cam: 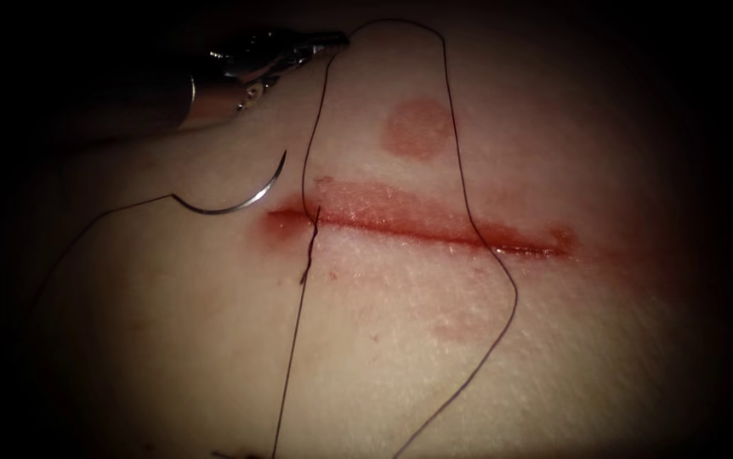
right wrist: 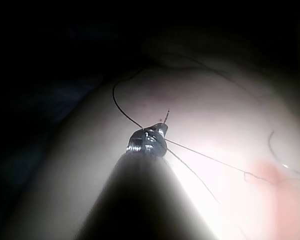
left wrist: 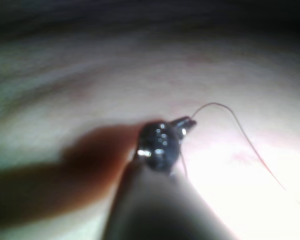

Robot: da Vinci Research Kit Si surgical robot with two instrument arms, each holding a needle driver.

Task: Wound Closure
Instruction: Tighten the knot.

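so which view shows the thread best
endoscope view: lays out the thread looping across the cut, from the left claw shut on it, plus the needle lying free on the tissue left of the cut. the left wrist view gives the loop at that claw, the right wrist view strands gripped by the right claw.

The tissue (cam: 213, 357) is seen as pale pinkish cream with a fine grainy pattern. The cut (cam: 422, 228) is shown as a dark red line, edged above by a lighter red band. Above the cut, a round pink-red stain (cam: 418, 128) is seen. The thread (cam: 465, 191) is dark, almost black. The needle (cam: 239, 202) and the left tool (cam: 332, 39) are shiny silver-grey.
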